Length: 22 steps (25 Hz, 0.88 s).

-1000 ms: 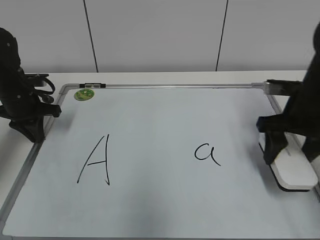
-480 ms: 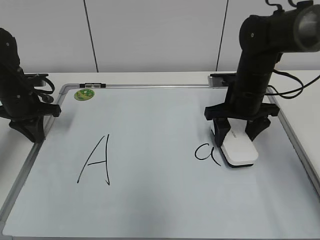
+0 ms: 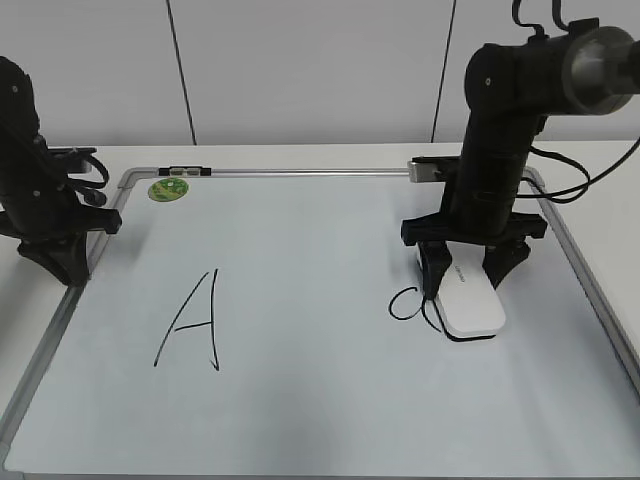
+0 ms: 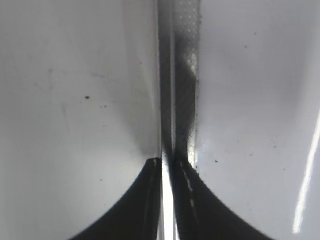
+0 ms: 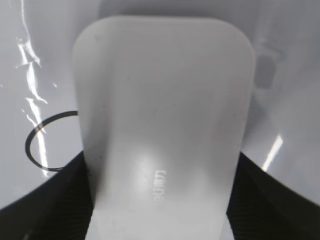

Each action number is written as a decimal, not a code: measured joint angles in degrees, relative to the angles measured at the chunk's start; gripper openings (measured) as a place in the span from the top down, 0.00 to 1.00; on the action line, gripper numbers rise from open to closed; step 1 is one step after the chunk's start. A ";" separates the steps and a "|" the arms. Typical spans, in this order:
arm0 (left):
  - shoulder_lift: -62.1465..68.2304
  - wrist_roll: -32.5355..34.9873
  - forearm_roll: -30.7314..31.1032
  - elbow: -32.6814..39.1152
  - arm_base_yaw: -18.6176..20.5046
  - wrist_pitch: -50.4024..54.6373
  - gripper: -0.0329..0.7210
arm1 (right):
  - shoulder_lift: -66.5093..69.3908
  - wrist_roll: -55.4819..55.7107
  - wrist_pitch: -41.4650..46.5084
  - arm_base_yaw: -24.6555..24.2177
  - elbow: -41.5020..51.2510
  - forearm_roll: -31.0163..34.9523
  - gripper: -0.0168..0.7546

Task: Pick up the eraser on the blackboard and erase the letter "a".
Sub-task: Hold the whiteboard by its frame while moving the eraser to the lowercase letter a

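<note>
Eraser (image 3: 469, 305) shifted slightly left since earlier frame, now covering right part of letter "a" (image 3: 405, 304), clamped by right gripper (image 3: 464, 272), flat on blackboard (image 3: 300, 400), left gripper (image 3: 62, 258) pressed closed at left frame, white table (image 3: 300, 155), pale panelled wall (image 3: 310, 70) behind.

We see the right gripper (image 3: 463, 272), clamped on the eraser (image 3: 470, 304), now further left vs half a sec ago, and a full sec ago it sat at the board's (image 3: 300, 410) right edge. Eraser now covers the right side of the small "a" (image 3: 405, 303); its loop and most of its tail still show.
</note>
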 joint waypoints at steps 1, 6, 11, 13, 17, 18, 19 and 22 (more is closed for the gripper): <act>0.00 0.00 0.00 0.00 0.00 0.00 0.87 | 0.00 0.00 0.00 0.36 0.00 -0.35 0.29; 0.00 0.00 0.00 0.00 0.00 0.00 0.87 | 0.00 0.00 0.00 3.68 -0.12 -0.96 0.29; 0.00 0.00 -0.11 0.00 0.00 0.00 0.87 | 0.13 -0.62 -0.10 7.43 -0.12 1.22 0.29; 0.00 0.04 -0.21 0.00 0.00 0.02 0.87 | 0.13 -0.99 -0.21 8.61 -0.12 2.63 0.29; 0.00 0.27 -0.19 0.00 0.00 0.02 0.87 | 0.17 -1.57 -0.44 9.93 -0.12 4.23 0.29; 0.00 0.37 -0.19 0.00 0.00 0.02 0.87 | 0.17 -1.82 -0.44 10.08 -0.12 4.49 0.29; 0.00 0.47 -0.19 0.00 0.00 0.02 0.87 | 0.26 -2.13 -0.44 10.08 -0.12 5.07 0.29; 0.00 0.60 -0.19 0.00 0.00 0.02 0.87 | 0.54 -3.89 -0.44 10.08 -0.86 7.53 0.29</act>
